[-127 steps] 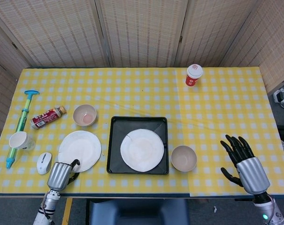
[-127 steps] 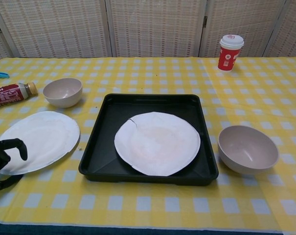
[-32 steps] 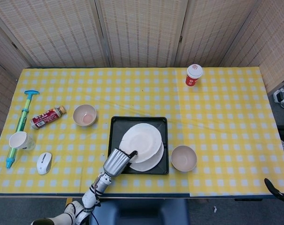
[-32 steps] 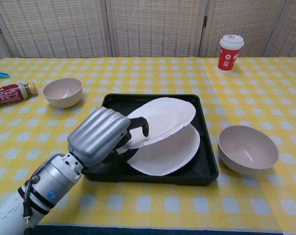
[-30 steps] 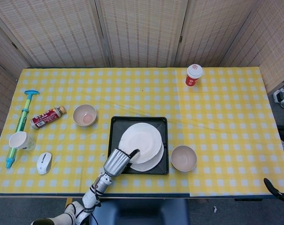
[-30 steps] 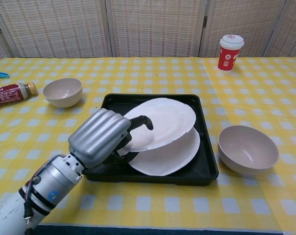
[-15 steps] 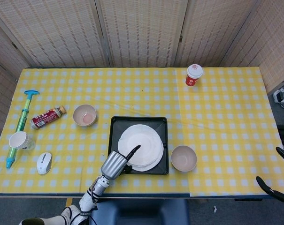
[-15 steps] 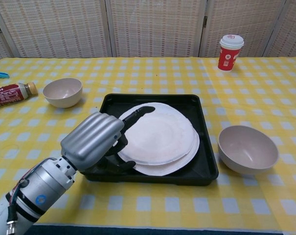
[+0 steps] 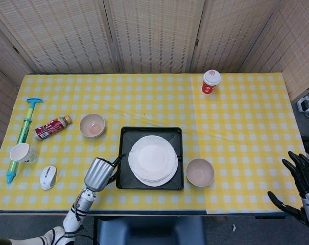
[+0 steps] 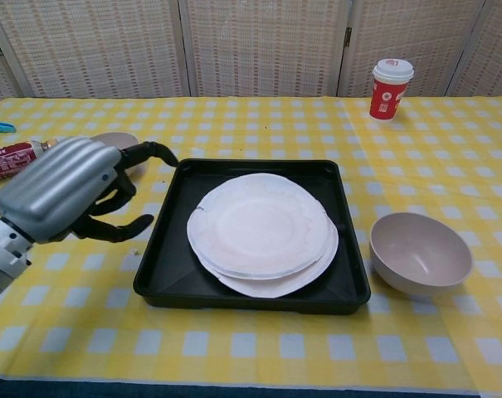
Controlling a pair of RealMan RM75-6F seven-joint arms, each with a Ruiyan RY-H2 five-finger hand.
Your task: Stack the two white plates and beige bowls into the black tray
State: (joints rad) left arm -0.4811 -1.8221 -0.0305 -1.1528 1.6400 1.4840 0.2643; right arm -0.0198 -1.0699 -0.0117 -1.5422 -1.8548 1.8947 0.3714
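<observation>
Two white plates [image 9: 153, 160] [image 10: 261, 233] lie stacked in the black tray [image 9: 125, 137] [image 10: 172, 270], the upper one shifted slightly left of the lower. One beige bowl [image 9: 92, 125] stands left of the tray's far corner; in the chest view my left hand mostly hides it. The other beige bowl [image 9: 200, 172] [image 10: 420, 252] stands just right of the tray. My left hand [image 9: 99, 173] [image 10: 65, 190] hovers left of the tray, fingers apart and empty. My right hand [image 9: 302, 179] is open at the table's right front edge.
A red paper cup [image 9: 211, 81] [image 10: 388, 88] stands at the back right. At the left lie a red-labelled bottle [image 9: 51, 127] [image 10: 15, 157], a green and blue pump [image 9: 22, 137], a white cup [image 9: 22, 152] and a white mouse [image 9: 48, 177].
My left hand carried the second plate onto the plate in the tray, let it go and drew back to the left. My right hand has risen back into view at the right edge.
</observation>
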